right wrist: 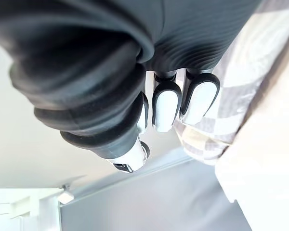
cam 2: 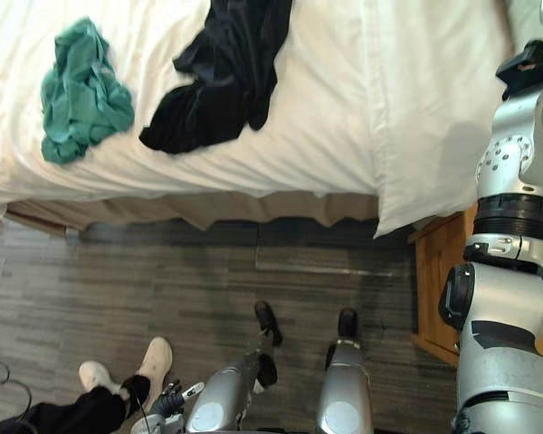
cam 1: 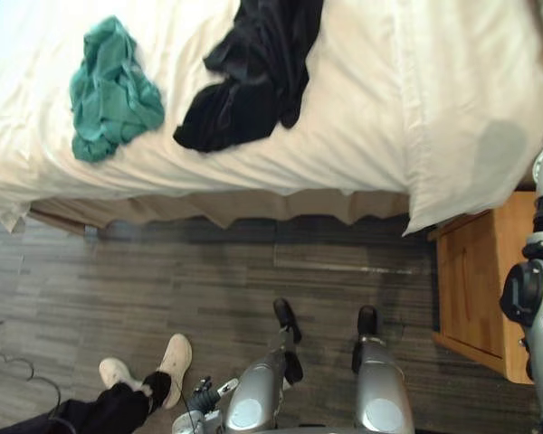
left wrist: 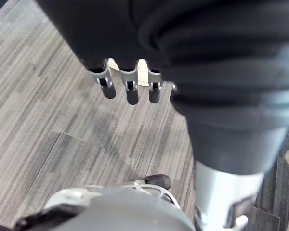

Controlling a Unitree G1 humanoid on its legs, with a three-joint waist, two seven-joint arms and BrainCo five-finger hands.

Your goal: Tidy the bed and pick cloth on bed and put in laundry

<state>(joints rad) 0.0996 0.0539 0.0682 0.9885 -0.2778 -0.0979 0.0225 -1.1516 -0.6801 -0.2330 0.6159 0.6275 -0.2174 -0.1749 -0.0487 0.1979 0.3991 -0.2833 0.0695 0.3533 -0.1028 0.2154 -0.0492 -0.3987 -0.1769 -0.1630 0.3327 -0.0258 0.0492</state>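
A crumpled green cloth [cam 1: 111, 93] lies on the left part of the white bed [cam 1: 362, 108]. To its right a black cloth [cam 1: 253, 72] is spread out, reaching up past the top of the view. My left hand [left wrist: 130, 89] hangs low over the grey wood floor [left wrist: 43, 110], its fingers relaxed and holding nothing. My right arm [cam 2: 511, 226] rises at the right side by the bed's corner. In the right wrist view my right hand [right wrist: 166, 103] has closed fingers with nothing in them, beside a checkered fabric [right wrist: 241, 91].
A wooden nightstand [cam 1: 484, 280] stands at the right, tight against the bed's corner. A person's legs in dark trousers and white shoes [cam 1: 167, 362] are on the floor at the lower left. Grey plank floor [cam 1: 253, 271] runs along the bed's near edge.
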